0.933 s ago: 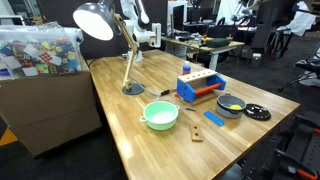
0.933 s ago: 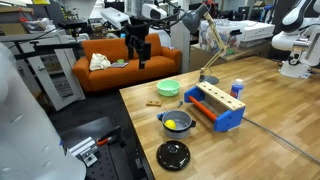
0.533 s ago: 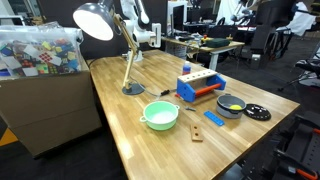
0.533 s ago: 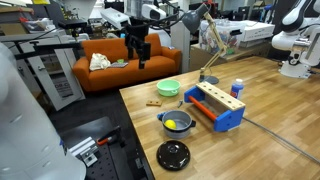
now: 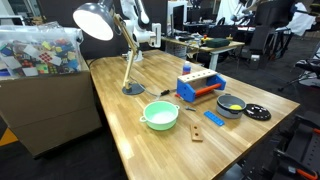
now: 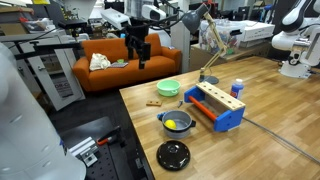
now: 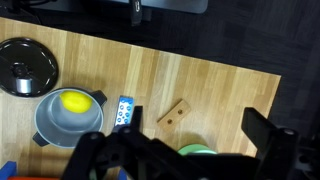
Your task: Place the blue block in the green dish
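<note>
Crowding is the risk: in the wrist view the block (image 7: 124, 111) lies flat mid-frame, just beside the grey bowl (image 7: 68, 116) and near a wood piece (image 7: 176, 113), so a descending finger could knock either. The gripper (image 6: 140, 52) hangs high, wide open and empty; bare table (image 7: 205, 80) lies above the block, the dish (image 7: 196, 150) at bottom edge.

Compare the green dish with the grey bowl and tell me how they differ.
Colour: the green dish is pale mint, while the grey bowl is dark grey. Contents: the green dish looks empty, while the grey bowl holds a yellow object. Both are round and sit upright on the wooden table.
</note>
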Action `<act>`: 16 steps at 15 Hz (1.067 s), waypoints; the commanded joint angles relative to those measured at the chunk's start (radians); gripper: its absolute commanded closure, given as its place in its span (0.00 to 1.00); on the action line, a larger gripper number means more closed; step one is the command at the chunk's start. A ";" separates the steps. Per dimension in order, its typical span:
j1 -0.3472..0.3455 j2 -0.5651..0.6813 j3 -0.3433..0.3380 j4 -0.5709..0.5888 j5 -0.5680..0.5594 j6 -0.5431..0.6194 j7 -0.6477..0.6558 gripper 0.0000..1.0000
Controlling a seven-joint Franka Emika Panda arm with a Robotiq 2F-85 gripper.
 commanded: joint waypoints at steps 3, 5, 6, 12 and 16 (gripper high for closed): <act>-0.020 0.118 0.035 0.041 -0.019 0.068 0.017 0.00; -0.021 0.193 0.026 0.072 -0.009 0.072 0.005 0.00; -0.022 0.223 0.024 0.088 -0.008 0.070 0.001 0.00; -0.037 0.284 0.029 0.119 -0.002 0.077 -0.002 0.00; -0.038 0.284 0.029 0.121 -0.002 0.075 -0.002 0.00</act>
